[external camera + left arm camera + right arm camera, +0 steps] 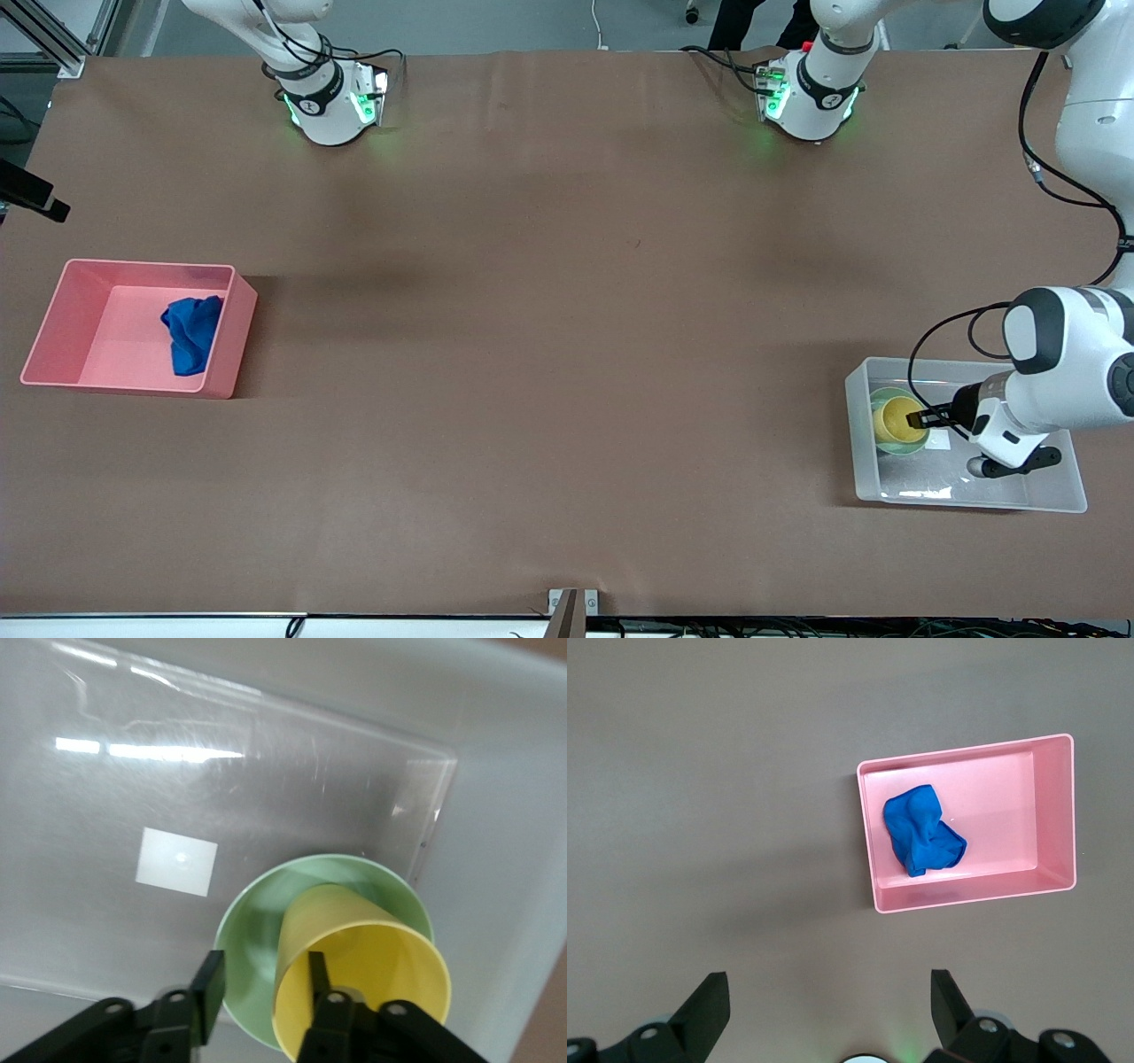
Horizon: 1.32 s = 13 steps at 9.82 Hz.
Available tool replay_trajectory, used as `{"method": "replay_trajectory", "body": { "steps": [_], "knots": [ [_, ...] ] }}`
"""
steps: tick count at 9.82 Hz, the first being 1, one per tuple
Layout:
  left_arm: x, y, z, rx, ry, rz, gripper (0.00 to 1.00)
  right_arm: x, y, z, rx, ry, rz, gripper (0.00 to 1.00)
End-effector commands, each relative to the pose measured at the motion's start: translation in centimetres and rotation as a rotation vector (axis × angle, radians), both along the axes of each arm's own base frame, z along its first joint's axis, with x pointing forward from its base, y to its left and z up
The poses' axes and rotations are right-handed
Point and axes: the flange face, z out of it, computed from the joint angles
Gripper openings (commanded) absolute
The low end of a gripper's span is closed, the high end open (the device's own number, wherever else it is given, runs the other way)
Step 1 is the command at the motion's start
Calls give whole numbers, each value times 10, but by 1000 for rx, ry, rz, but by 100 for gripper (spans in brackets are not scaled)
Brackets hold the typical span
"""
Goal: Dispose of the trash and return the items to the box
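The clear box (858, 447) stands near the left arm's end of the table, its white label (177, 861) on the bottom. In it the mint-green bowl (893, 448) holds the yellow cup (893, 416), which leans in the bowl (252, 926). My left gripper (918, 418) is down in the box. It is open astride the cup's wall (372, 966), one finger inside the cup and the other outside, apart from it. The blue trash wad (191, 332) lies in the pink bin (89, 310). My right gripper (828, 1001) is wide open and empty, high over bare table.
The pink bin (1010, 788) sits toward the right arm's end of the table, with the wad (921, 828) against one of its walls. Both arm bases stand along the table's edge farthest from the front camera. My black right gripper (31, 197) juts in above the pink bin in the front view.
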Motion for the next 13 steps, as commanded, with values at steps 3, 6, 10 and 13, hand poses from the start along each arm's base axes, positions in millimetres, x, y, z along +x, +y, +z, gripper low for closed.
{"method": "replay_trajectory", "body": {
  "steps": [3, 6, 10, 13],
  "knots": [
    [-15, -51, 154, 93, -96, -91, 100, -4, 0, 2, 1, -3, 7, 100],
    [-49, -73, 261, 156, -115, -190, 100, -4, 0, 2, 2, -1, 22, 100],
    [-107, -113, 372, 122, -153, -194, 100, -4, -1, 1, 4, 0, 47, 100],
    [-145, -140, 395, 130, -135, -221, 100, -4, -1, 1, 4, 0, 47, 100]
  ]
}}
